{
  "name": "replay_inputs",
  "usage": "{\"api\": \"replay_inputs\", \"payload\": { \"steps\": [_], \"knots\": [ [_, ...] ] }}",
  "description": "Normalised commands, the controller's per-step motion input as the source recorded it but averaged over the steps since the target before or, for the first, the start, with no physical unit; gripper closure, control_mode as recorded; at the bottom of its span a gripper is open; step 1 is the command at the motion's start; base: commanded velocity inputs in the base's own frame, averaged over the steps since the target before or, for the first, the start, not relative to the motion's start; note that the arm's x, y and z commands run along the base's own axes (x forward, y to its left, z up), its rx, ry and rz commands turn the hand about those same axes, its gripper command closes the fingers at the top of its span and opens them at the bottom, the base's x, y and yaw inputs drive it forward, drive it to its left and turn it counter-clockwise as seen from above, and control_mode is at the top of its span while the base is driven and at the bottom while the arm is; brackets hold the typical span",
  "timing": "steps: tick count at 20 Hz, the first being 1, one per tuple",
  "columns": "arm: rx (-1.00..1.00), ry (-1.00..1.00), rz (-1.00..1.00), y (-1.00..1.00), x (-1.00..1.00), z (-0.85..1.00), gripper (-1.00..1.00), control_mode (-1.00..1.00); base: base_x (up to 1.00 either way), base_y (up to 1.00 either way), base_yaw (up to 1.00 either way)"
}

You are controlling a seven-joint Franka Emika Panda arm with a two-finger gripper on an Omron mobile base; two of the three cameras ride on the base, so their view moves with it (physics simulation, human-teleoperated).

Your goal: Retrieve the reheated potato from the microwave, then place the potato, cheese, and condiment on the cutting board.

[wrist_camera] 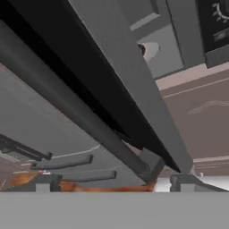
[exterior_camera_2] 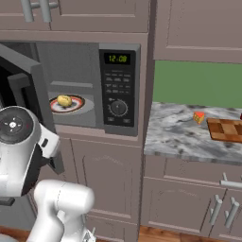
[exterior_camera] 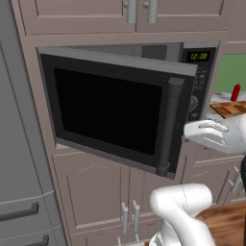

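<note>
The microwave (exterior_camera: 199,72) stands with its dark glass door (exterior_camera: 110,110) swung partly open. Inside, the pale-yellow potato (exterior_camera_2: 64,100) rests on a round plate. My gripper (exterior_camera: 188,133) is at the door's vertical handle (exterior_camera: 170,125), beside its lower half. In the hand view the gripper (wrist_camera: 114,183) is open, its fingertips (wrist_camera: 44,182) wide apart, and the handle bar (wrist_camera: 80,120) runs diagonally just beyond them with nothing gripped. On the counter to the right lie the checkered cutting board (exterior_camera_2: 227,130), the orange cheese (exterior_camera_2: 199,116) wedge just left of it, and the red condiment (exterior_camera: 235,91) bottle behind the board.
Cabinets with metal pulls (exterior_camera: 129,216) sit below the microwave, and more cabinets hang above it. A tall grey fridge (exterior_camera: 19,168) stands to the left. The marble counter (exterior_camera_2: 175,137) stretches right of the microwave under a green wall.
</note>
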Motion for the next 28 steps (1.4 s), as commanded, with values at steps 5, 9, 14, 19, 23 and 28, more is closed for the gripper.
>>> {"api": "replay_inputs", "payload": {
  "steps": [5,9,14,19,23,28],
  "knots": [
    [0.19,0.00,-0.01,-0.44,0.07,0.05,-1.00,-1.00,0.00,0.00,0.00],
    [0.31,0.16,-0.10,-0.28,0.29,0.00,-1.00,-1.00,0.00,0.00,0.00],
    [0.36,0.19,-0.09,-0.18,0.37,0.00,-1.00,-1.00,0.00,0.00,0.00],
    [0.31,0.06,0.00,-0.10,0.58,-0.03,-1.00,-1.00,0.00,0.00,0.00],
    [0.28,0.06,0.00,-0.11,0.59,-0.06,-1.00,-1.00,0.00,0.00,0.00],
    [0.04,0.00,0.00,0.17,0.48,-0.15,-1.00,-1.00,0.00,0.00,0.00]
  ]
}}
